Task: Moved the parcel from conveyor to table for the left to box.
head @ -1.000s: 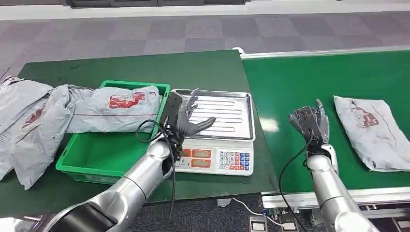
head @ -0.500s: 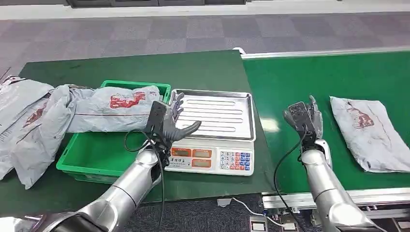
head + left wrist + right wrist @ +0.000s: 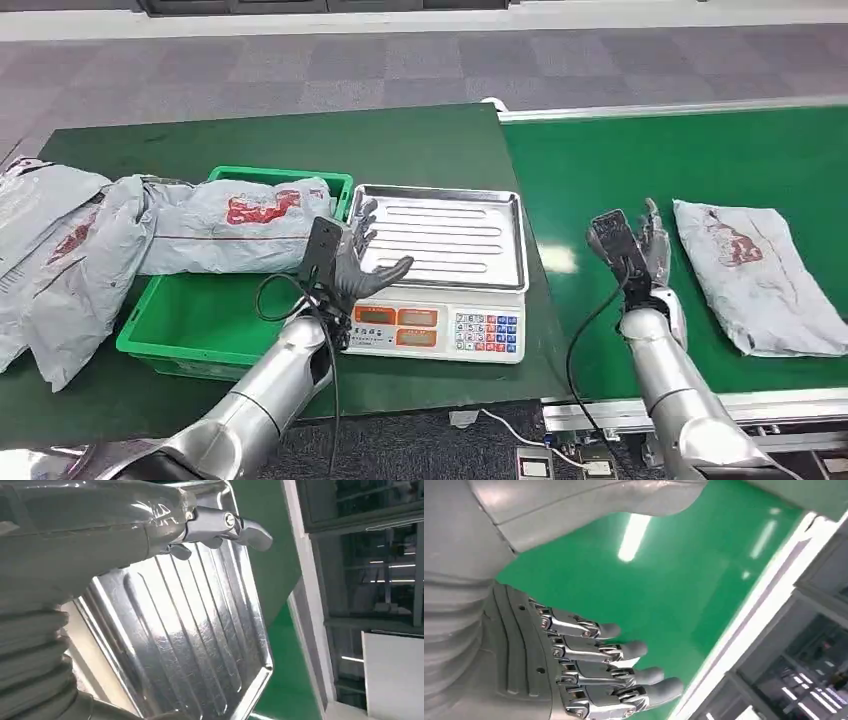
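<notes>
the parcel (image 3: 755,275) lies flat toward the conveyor's (image 3: 600,170) right edge: a soft, crinkled poly bag, probably light, slack and slippery, best pinched at its near-left corner. right hand (image 3: 632,247) just beside it, fingers spread, empty. left hand (image 3: 357,258) splayed wide over the scale's tray (image 3: 470,235).

Left hand (image 3: 358,258) spread, empty, at scale's (image 3: 440,290) 9 o'clock edge | right hand (image 3: 632,245) raised over conveyor (image 3: 620,160), parcel (image 3: 752,275) near at its 3 o'clock | bin (image 3: 210,320) at scale's 9 o'clock holds a bag (image 3: 235,228)
</notes>
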Robot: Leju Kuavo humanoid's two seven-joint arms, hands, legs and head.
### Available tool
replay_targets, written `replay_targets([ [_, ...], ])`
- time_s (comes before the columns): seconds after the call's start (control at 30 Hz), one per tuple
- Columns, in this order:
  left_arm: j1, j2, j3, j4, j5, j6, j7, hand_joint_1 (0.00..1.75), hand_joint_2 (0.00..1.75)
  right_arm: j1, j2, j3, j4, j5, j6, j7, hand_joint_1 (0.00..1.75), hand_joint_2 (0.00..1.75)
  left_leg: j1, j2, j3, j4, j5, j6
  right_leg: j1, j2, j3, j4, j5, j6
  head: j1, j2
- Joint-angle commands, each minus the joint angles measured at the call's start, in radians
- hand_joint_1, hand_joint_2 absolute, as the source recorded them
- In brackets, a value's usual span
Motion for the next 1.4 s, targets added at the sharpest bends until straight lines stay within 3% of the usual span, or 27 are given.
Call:
replay_targets([
  [0.03,-0.012,0.009,0.044,0.019,-0.004,-0.005,0.009,0.00,1.75,-0.044,-0.016,0.024,0.087,0.005,0.001,0.006,0.00,1.75,0.000,0.002,0.002,-0.001,-0.001,0.000,0.000,0.002,0.002,-0.001,0.000,0.000,0.000,0.000],
  [0.27,-0.012,0.009,0.044,0.019,-0.004,-0.005,0.009,0.00,1.75,-0.044,-0.016,0.024,0.087,0.005,0.001,0.006,0.00,1.75,0.000,0.002,0.002,0.000,-0.001,0.000,0.000,0.001,0.001,-0.001,0.000,0.000,0.000,0.000],
  [0.3,-0.018,0.010,0.038,0.027,-0.016,0.004,0.017,0.00,1.75,-0.044,-0.035,0.060,0.108,0.106,-0.129,0.085,0.00,1.75,0.001,0.003,0.003,-0.001,-0.001,0.000,0.001,0.003,0.003,-0.002,0.000,-0.001,0.000,0.000],
  [0.53,-0.023,-0.006,0.045,0.028,-0.021,-0.004,0.013,0.00,1.75,-0.012,-0.117,0.049,0.187,0.240,-0.228,0.152,0.00,1.75,0.001,-0.002,0.003,-0.001,-0.001,0.001,0.001,-0.003,0.004,-0.002,-0.001,0.000,0.000,0.000],
  [0.57,-0.022,-0.005,0.041,0.027,-0.029,-0.007,0.010,0.00,1.75,0.028,-0.125,0.001,0.106,0.358,-0.233,0.202,0.00,1.75,0.000,-0.002,0.002,0.000,-0.001,0.001,0.000,-0.002,0.003,-0.001,-0.001,0.000,0.000,0.000],
  [0.67,-0.028,-0.009,0.053,0.036,-0.027,0.006,0.003,0.00,1.75,0.062,-0.115,-0.104,0.066,0.524,-0.233,0.228,0.00,1.75,0.000,-0.002,0.003,-0.001,-0.001,0.000,0.000,-0.003,0.004,-0.003,-0.001,0.000,0.000,0.000],
  [0.87,-0.031,-0.009,0.054,0.037,-0.027,0.001,0.003,0.00,1.75,0.057,-0.114,-0.115,0.085,0.537,-0.233,0.232,0.00,1.75,0.000,-0.003,0.003,-0.001,-0.001,0.001,0.000,-0.003,0.004,-0.002,-0.001,0.000,0.000,0.000],
  [0.93,-0.037,0.000,0.064,0.012,-0.026,0.000,-0.009,0.00,1.75,0.059,-0.117,-0.149,0.114,0.674,-0.233,0.288,0.00,1.75,0.000,-0.002,0.003,-0.001,-0.001,0.000,0.000,-0.003,0.004,-0.003,-0.001,0.000,0.000,0.000],
  [1.3,-0.051,-0.006,0.051,-0.014,-0.057,0.016,0.001,0.00,1.75,0.040,-0.087,-0.192,0.124,0.812,-0.233,0.327,0.00,1.75,0.000,0.002,0.003,0.000,-0.001,0.000,0.000,0.002,0.002,-0.002,0.000,0.000,0.000,0.000],
  [1.4,-0.059,-0.001,0.049,-0.020,-0.060,0.012,0.001,0.00,1.75,0.025,-0.081,-0.215,0.165,0.791,-0.233,0.306,0.00,1.75,0.000,0.003,0.004,-0.002,-0.001,0.000,0.001,0.003,0.004,-0.003,0.000,-0.001,0.000,0.000],
])
